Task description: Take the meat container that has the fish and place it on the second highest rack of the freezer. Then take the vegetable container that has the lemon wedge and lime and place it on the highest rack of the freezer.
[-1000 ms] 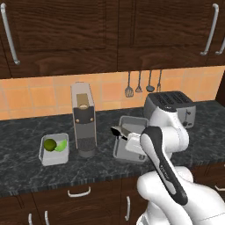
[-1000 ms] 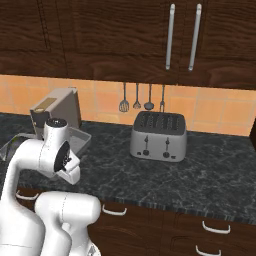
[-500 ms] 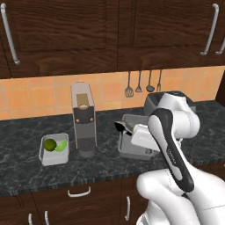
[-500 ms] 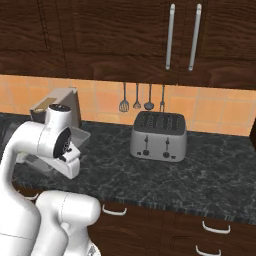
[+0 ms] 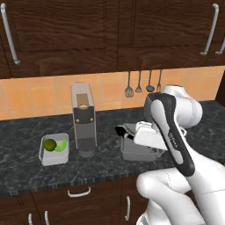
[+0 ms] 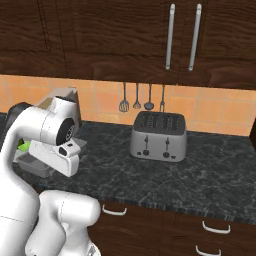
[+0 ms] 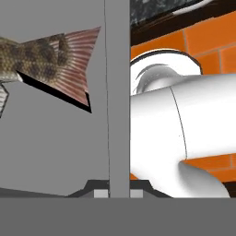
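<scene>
1. My gripper (image 7: pixel 119 191) has its two tips set close on either side of the thin wall of the meat container (image 5: pixel 139 148). I judge it clamped on that wall.
2. The meat container sits low over the counter (image 5: pixel 26 176), just right of the coffee machine (image 5: pixel 84 118), with the fish (image 7: pixel 44 57) inside.
3. Risk: a grip on one wall alone may let the container pivot and tip the fish out.
4. Risk: swinging left could strike the coffee machine.
5. The vegetable container (image 5: pixel 54 149), with the lime (image 5: pixel 49 144), stands left of that machine; a wide sweep could knock it.
</scene>
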